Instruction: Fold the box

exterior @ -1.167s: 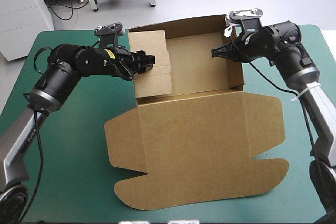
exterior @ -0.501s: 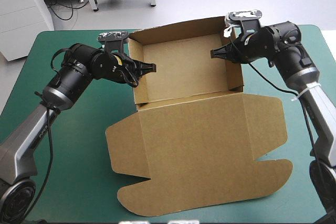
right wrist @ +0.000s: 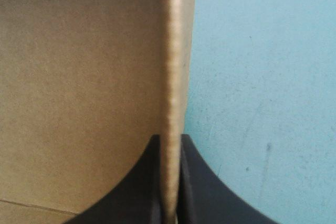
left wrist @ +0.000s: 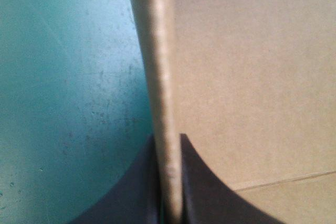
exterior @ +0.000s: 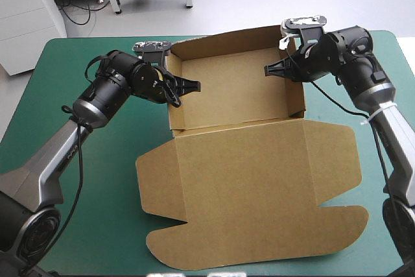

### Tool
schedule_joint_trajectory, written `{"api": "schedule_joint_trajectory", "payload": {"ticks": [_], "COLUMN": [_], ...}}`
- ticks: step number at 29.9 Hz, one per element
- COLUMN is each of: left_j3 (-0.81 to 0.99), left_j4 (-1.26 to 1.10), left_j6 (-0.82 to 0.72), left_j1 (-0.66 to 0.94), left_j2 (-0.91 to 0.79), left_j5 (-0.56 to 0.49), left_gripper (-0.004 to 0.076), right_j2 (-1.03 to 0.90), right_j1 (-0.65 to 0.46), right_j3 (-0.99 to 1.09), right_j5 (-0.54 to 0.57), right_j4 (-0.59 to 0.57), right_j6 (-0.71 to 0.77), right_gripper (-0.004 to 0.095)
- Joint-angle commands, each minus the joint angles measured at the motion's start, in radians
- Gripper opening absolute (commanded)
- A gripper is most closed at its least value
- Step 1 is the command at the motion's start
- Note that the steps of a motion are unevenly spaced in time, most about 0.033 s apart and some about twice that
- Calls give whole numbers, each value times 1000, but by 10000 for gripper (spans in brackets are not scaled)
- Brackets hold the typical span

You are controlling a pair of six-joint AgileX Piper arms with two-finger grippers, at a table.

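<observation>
The left pincer (exterior: 193, 85) is clenched on the left wall of the box (exterior: 246, 180), the right pincer (exterior: 268, 69) on its right wall, steadying both upright. The box rests as an open tray on the teal-green surface (exterior: 97, 180), lid flat.

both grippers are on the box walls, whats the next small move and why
Probably open both and back off: left gripper and right gripper each pinch an upright side wall of the box, the tray looks formed, its lid flat on the teal-green cover.

On the table (exterior: 97, 225), the box (exterior: 240, 129) has its tray (exterior: 233, 89) behind and its lid (exterior: 246, 192) flat in front.
</observation>
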Motion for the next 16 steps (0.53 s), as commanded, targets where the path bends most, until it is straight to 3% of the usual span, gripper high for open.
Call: {"api": "schedule_joint_trajectory", "payload": {"ticks": [1,9,16], "left_j3": [-38,-38,-38], "left_j4": [-34,-1,4], "left_j6": [28,53,106], "left_j1": [-21,-19,-19], "left_j2": [-33,21,83], "left_j5": [-57,-12,10], "left_gripper": [-32,-32,-32], "right_j2": [-40,66,144], "right_j1": [7,7,7], "right_j3": [-29,-29,-29], "right_j5": [-22,155,154], "right_j4": [69,70,106], "right_j6": [-17,-54,-66], "right_gripper": [-18,-18,-18]}}
